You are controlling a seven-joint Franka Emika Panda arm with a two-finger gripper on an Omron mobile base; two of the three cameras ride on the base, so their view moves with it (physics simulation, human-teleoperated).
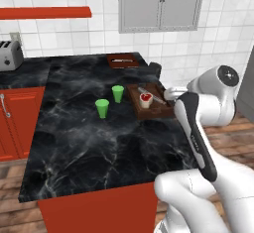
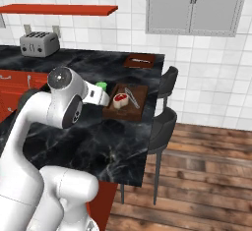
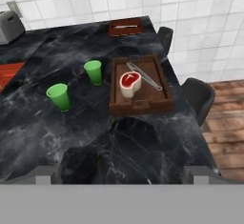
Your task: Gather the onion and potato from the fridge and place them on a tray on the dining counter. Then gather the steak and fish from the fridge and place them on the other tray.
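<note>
Steak (image 3: 129, 81) | red, white-rimmed, T-bone mark | in brown tray (image 3: 119, 105)

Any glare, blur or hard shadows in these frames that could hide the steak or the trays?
Hand view: flat light, steak crisp in the near tray, soft dark patch on the dining counter below it. Left base view: even light, far tray small and a little soft. Right base view: no glare on the marble, arm covers part of the counter.

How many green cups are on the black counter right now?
2. One small green plastic cup stands left of the brown wooden tray; the other green cup stands nearer the camera, further left.
</note>
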